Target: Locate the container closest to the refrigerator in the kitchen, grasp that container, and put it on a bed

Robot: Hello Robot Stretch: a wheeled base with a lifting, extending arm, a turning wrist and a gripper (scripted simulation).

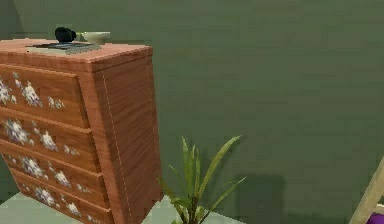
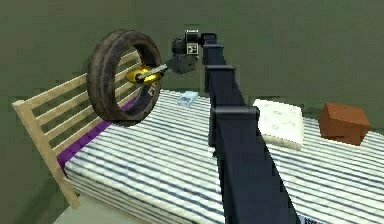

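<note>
The jaws' own setting cannot be told, but they hold a dark brown, thick round tyre turned on edge, hanging clear above the bed with its blue-striped cover. The arm side view also carries a white pillow on the bed and a brown box near it; the forward view presents a wooden dresser with flowered drawers and a green plant.
</note>
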